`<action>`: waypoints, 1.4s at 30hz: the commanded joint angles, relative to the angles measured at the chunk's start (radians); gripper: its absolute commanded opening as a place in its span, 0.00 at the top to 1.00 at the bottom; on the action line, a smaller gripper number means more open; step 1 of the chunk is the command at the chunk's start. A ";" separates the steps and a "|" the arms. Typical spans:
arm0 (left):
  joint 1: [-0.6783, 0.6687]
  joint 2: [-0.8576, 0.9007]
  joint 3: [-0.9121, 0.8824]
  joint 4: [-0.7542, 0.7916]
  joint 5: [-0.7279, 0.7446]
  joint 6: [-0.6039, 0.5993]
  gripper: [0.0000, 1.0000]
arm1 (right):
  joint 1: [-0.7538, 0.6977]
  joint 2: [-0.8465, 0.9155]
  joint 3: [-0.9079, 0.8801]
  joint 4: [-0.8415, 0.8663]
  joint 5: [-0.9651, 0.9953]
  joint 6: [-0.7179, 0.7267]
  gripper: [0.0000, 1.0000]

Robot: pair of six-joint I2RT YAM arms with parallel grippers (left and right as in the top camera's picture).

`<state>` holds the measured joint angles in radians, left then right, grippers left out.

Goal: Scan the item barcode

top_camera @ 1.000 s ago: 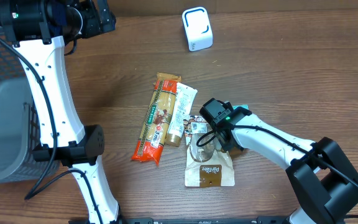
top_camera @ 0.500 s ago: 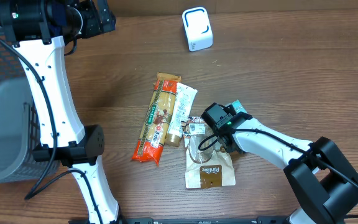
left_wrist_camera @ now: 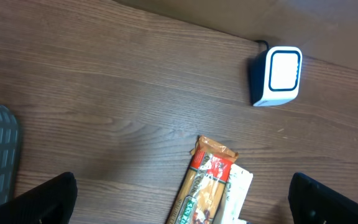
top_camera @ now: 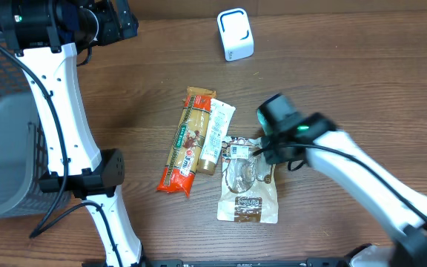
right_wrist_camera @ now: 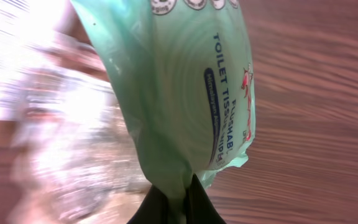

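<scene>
Right gripper (right_wrist_camera: 173, 202), wide a second ago, now pinches the green wipes pack (right_wrist_camera: 185, 81) by its edge and has risen, still over the pile (top_camera: 199, 141) mid-table. Pick looks made. Scanner (top_camera: 235, 34) sits well apart, far side. Left gripper (top_camera: 117, 24) gapes, idle, far left.

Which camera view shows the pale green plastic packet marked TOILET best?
The right wrist view. There the pale green plastic packet fills the frame with its print readable, pinched in the right gripper. In the overhead view, the right arm covers it. The left wrist view does not show it at all.
</scene>
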<state>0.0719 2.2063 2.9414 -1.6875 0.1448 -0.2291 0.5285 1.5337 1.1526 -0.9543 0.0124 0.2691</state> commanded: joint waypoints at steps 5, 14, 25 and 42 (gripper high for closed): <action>-0.008 -0.016 0.006 -0.002 -0.007 0.001 0.00 | -0.287 -0.116 0.010 0.023 -0.710 -0.220 0.96; -0.009 -0.016 0.006 -0.002 -0.006 0.001 0.00 | -0.562 -0.055 -0.299 0.292 -1.128 -0.274 0.96; -0.008 -0.016 0.006 -0.002 -0.007 0.001 0.00 | -0.729 0.132 -0.377 0.357 -0.941 -0.233 0.95; -0.012 -0.016 0.006 -0.002 -0.007 0.001 0.01 | -0.798 0.135 -0.282 0.224 -0.617 -0.162 0.69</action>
<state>0.0719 2.2063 2.9414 -1.6875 0.1448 -0.2291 -0.2619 1.6657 0.8013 -0.7074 -0.6891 0.1089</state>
